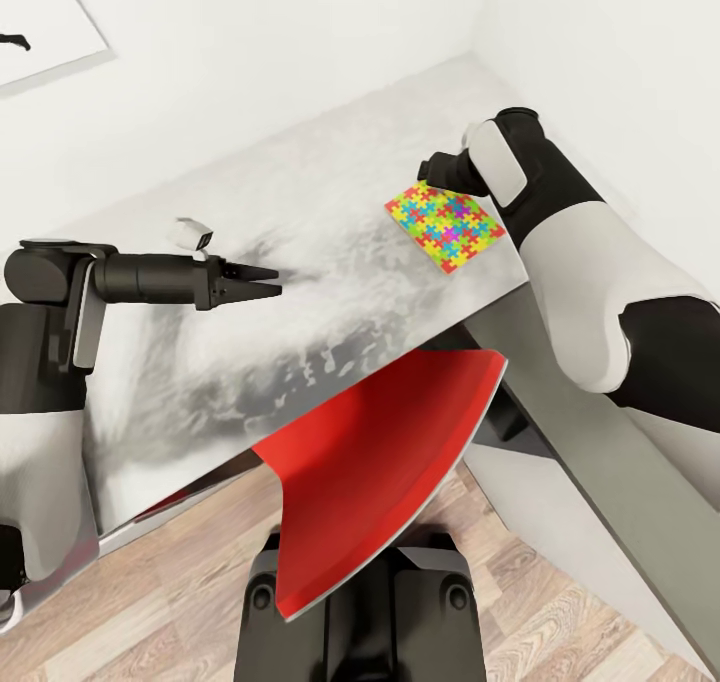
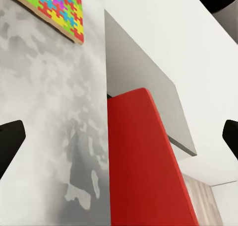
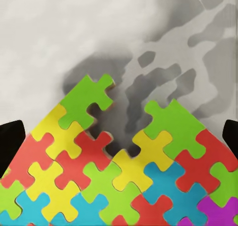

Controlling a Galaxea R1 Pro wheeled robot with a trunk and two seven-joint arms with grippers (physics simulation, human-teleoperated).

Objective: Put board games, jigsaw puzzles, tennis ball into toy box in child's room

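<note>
A red chair (image 1: 370, 472) is tucked under the near edge of the desk (image 1: 300, 292). Left hand (image 1: 262, 282) hovers open over the bare desktop. Farther right, the jigsaw puzzle (image 1: 446, 227) lies flat near the edge, the right hand (image 1: 428, 172) open just above its far corner.

Left wrist view: mottled grey table top with a jigsaw puzzle at the frame's upper left and a red chair back beside it.

The table (image 2: 44, 136) fills the left half of the frame, its light-grey surface blotched with darker patches. A jigsaw puzzle (image 2: 54, 7) lies flat on it in the upper left corner, a thin slab of yellow, red, green, blue and purple interlocking pieces with a tan edge, cut off by the frame. Right of the table's edge, a red chair back (image 2: 144, 171) runs from mid-frame to the bottom. A plain grey panel (image 2: 144, 82) stretches behind it, against a white wall (image 2: 173, 32). Wood-plank floor (image 2: 206, 203) shows at lower right. Dark fingertips (image 2: 9, 144) of the left gripper (image 2: 119, 141) enter at both side edges, set wide apart.
</note>
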